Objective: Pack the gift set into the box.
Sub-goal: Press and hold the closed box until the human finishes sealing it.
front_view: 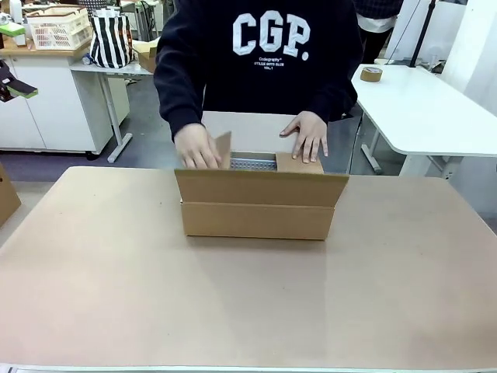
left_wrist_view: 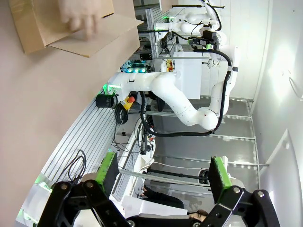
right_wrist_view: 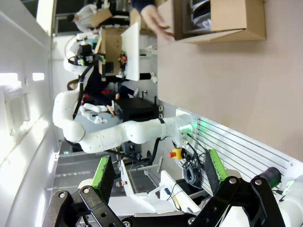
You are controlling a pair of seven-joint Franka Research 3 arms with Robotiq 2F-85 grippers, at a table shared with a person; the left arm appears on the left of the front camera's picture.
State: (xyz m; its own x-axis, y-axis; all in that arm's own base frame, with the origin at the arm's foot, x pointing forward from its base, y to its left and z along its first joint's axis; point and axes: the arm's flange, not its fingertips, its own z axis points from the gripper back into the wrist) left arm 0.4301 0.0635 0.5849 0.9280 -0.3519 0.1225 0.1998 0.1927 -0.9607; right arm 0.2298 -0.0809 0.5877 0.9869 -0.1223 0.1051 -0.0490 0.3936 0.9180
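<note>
Box (front_view: 256,210): one, centre of frame; two hands (front_view: 198,148) are touching its flaps.
Left gripper (left_wrist_view: 163,171), right gripper (right_wrist_view: 158,171): gaping wide, empty.
Wrist views: each is showing one hand.

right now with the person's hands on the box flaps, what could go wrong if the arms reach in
1. The person has one hand and the other hand at the flaps of the box; the left claw or right claw, both open, could strike them if it reached in.
2. The near flap stands upright and hides most of the inside from the front; an arm coming over it might catch it and shove the box.
</note>
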